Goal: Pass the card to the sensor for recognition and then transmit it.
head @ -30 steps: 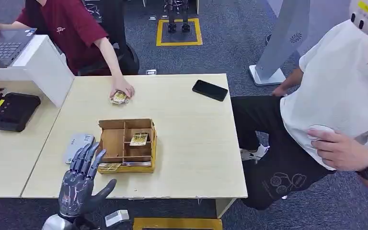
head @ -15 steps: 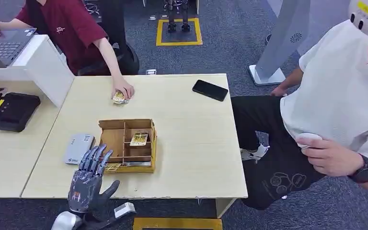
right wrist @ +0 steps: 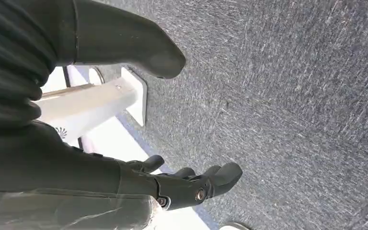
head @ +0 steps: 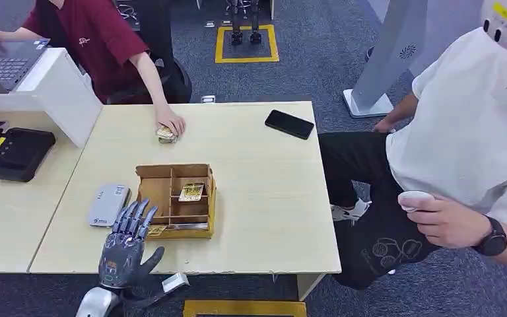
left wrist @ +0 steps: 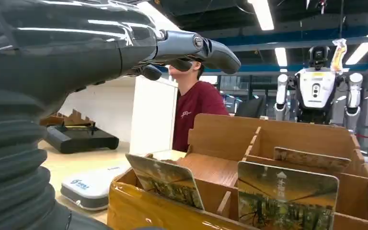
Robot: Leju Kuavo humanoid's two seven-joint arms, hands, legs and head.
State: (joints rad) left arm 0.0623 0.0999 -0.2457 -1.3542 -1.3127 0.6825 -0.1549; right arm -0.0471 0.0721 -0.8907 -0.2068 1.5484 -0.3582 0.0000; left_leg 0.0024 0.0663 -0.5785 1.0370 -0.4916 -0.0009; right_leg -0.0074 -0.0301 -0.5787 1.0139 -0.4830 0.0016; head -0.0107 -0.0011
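Left hand (head: pixel 124 249), lower left of the head view: fingers spread, holding nothing, fingertips at the near edge of the wooden box (head: pixel 175 201). Cards (left wrist: pixel 287 195) stand upright in the box's near compartments. Sensor (head: pixel 108 204) lies just left of the box. Right hand (right wrist: pixel 172 184): fingers loosely extended over carpet, empty.

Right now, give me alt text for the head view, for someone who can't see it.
The robot's open left robot hand hovers at the near edge of a wooden table, just short of a wooden divided box holding cards. A grey card reader lies beside the box, and two people sit at the table.
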